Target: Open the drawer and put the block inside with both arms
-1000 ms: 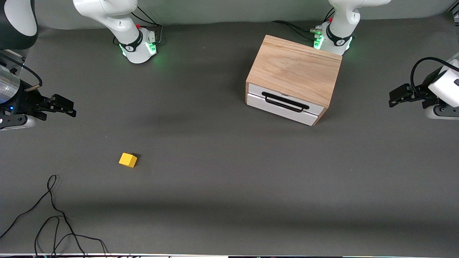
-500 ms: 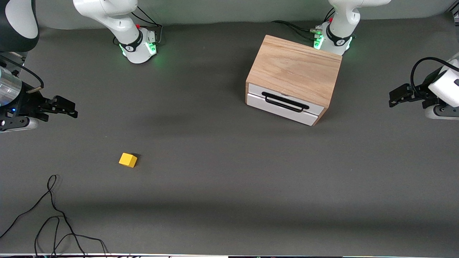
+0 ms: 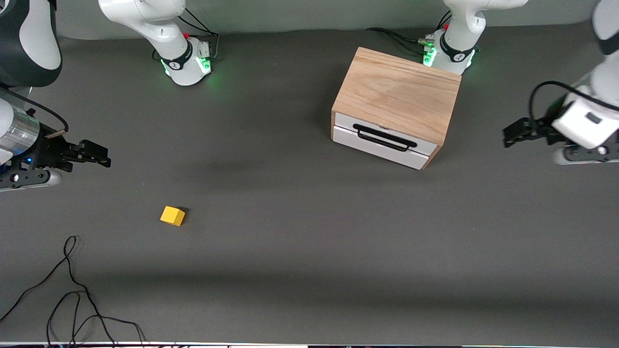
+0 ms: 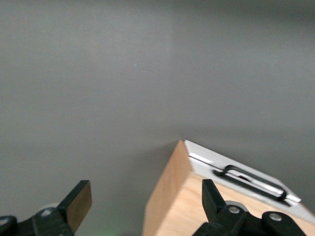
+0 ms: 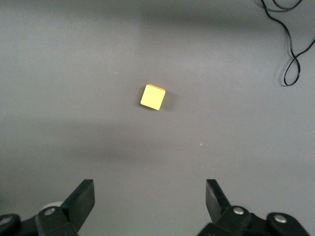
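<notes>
Nearest the front camera of all lies a loose black cable (image 3: 72, 290) on the table (image 3: 300, 251), toward the right arm's end and well apart from anything the task needs; next comes the yellow block (image 3: 172, 215), sitting alone on the bare table, nearer to the front camera than the right hand (image 3: 99, 157) and apart from it; in the right wrist view the block (image 5: 152, 97) shows ahead of that hand's spread fingers (image 5: 81, 199), which are wide open and hold nothing; the block looks small, rigid and light, so it should lift easily if pinched square across two flat faces, though its smooth sides might slip in a corner grip; the left hand (image 3: 513, 134) hangs over the table at the left arm's end, beside the cabinet (image 3: 396, 94) and apart from it, its fingers (image 4: 78, 201) likewise open and empty; the wrist view shows the cabinet's corner and front between them, farther off; the drawer (image 3: 379, 145) is shut flush in the cabinet front, facing the front camera at a slight angle; its black bar handle (image 3: 384, 137) stands proud of the white panel and looks the sensible place to take hold, gripped at mid-bar so the tray pulls straight; the light-wood cabinet may slide when pulled; farthest stand both green-lit bases (image 3: 191, 63).
</notes>
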